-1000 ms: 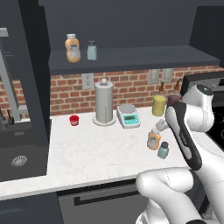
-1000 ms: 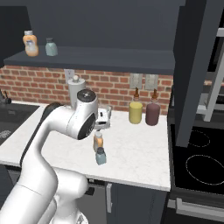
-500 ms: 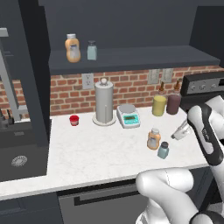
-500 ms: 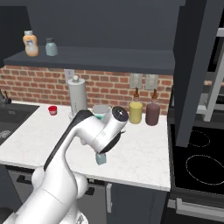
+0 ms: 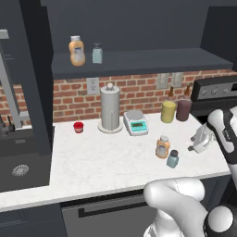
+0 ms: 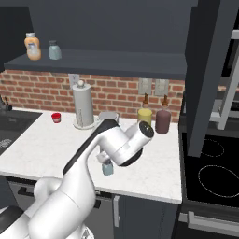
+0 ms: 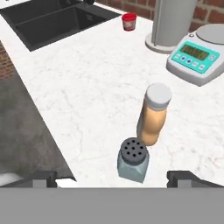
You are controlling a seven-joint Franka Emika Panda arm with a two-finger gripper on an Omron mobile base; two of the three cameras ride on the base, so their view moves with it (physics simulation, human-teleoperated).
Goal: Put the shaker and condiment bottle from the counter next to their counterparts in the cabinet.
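The orange condiment bottle (image 5: 162,147) with a whitish cap and the small teal-grey shaker (image 5: 172,159) with a dark cap stand side by side on the white marbled counter (image 5: 92,157). My gripper (image 5: 194,144) hovers just right of them, open and holding nothing. In the hand view the shaker (image 7: 132,160) is nearest, between the spread fingertips (image 7: 42,177), with the condiment bottle (image 7: 153,116) just behind it. Their counterparts, an orange bottle (image 5: 76,51) and a teal shaker (image 5: 97,53), stand on the dark cabinet shelf (image 5: 148,61). My arm hides the counter bottle in the right base view; the shaker (image 6: 108,167) peeks out below it.
A tall silver cylinder (image 5: 110,108), a scale (image 5: 135,123) and a red cup (image 5: 78,127) stand along the brick wall. A yellow-green bottle (image 5: 168,110) and a maroon bottle (image 5: 183,108) are at the back right. The sink (image 5: 18,162) lies left, the stove (image 6: 210,172) right.
My arm has swung right and the hand has drawn back from beside the two bottles to a spot right of them. Both bottles stand where they were.
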